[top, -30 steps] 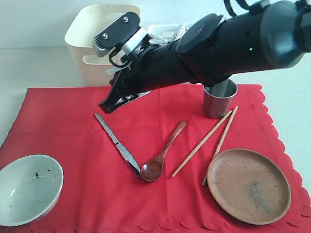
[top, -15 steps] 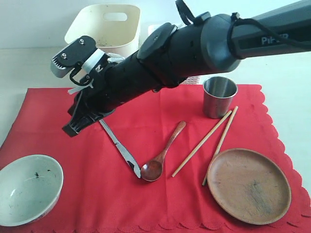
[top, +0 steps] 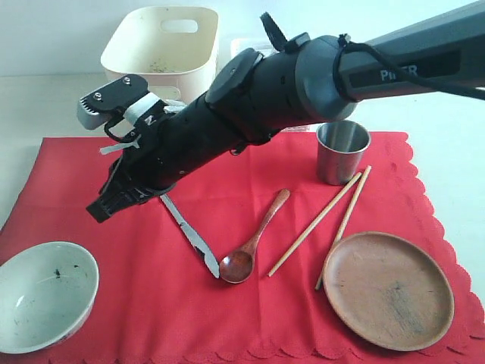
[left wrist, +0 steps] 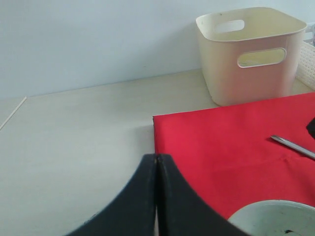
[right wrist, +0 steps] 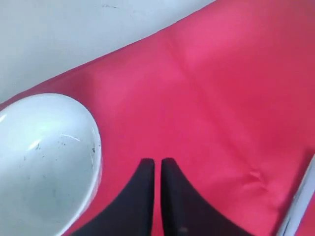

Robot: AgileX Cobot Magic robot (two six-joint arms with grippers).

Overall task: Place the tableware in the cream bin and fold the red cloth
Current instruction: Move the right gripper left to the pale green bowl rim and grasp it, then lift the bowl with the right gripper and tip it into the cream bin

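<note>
Over the left half of the red cloth (top: 151, 318) the right gripper (top: 98, 208) hangs low between the pale bowl (top: 45, 292) and the table knife (top: 189, 231), its fingers only a sliver apart and holding nothing; the left gripper (left wrist: 156, 157) sits pressed fully together, also empty, off the cloth's left edge. None of the tableware is in the cream bin (top: 206, 57) yet: the wooden spoon (top: 254, 243), chopsticks (top: 322, 220), wooden plate (top: 388, 288) and steel cup (top: 342, 152) all lie on the cloth, with the bin standing behind its far edge. We judge the main risk to be that narrow gap. Brought down on the bowl's rim or the knife as it is, the fingers would shove the piece rather than straddle it, and the bowl already sits at the cloth's near corner. A low pinch could also catch fabric and drag everything on it. The long arm crosses just above the knife, so a careless swing could sweep it. We cannot see the knife's far end, which runs under the gripper, nor what stands behind the arm beside the bin. The bowl is cut off at the picture's edge, and the dark specks in the bin are too small to name.
</note>
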